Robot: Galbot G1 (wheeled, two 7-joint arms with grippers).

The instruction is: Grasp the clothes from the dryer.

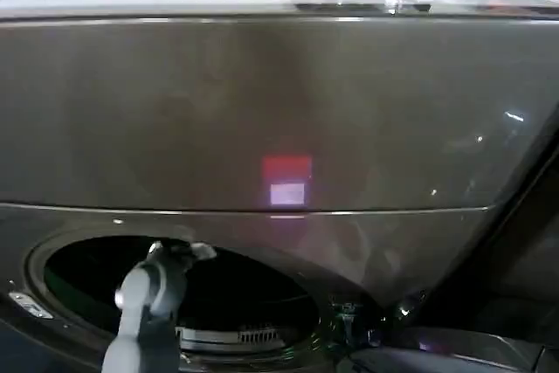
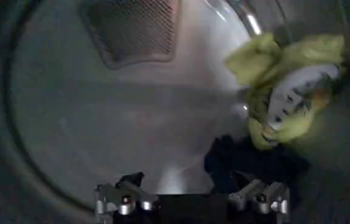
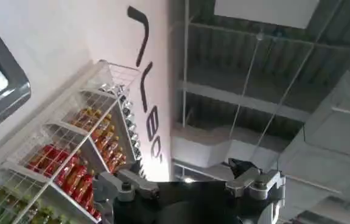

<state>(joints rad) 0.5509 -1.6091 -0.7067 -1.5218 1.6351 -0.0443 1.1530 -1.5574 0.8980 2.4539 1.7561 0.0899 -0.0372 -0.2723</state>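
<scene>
The dryer (image 1: 279, 111) is a bronze-grey front with a small red light (image 1: 286, 167) and a white sticker (image 1: 287, 194). My left arm (image 1: 148, 299) reaches into its round porthole (image 1: 236, 294). Inside the steel drum (image 2: 101, 122), the clothes lie against the wall: a yellow-green piece with white (image 2: 284, 91) and a dark navy piece (image 2: 254, 161) under it. My left gripper (image 2: 190, 182) is open. One fingertip (image 2: 243, 181) stands just before the navy piece, with nothing between the fingers. My right gripper (image 3: 178, 173) is open and empty, pointing up at the ceiling, away from the dryer.
A perforated vent panel (image 2: 132, 27) sits in the drum's back wall. A dark open part, apparently the door (image 1: 454, 347), lies low at the right of the porthole. Wire shelves of bottles (image 3: 71, 164) stand by a white wall near the right arm.
</scene>
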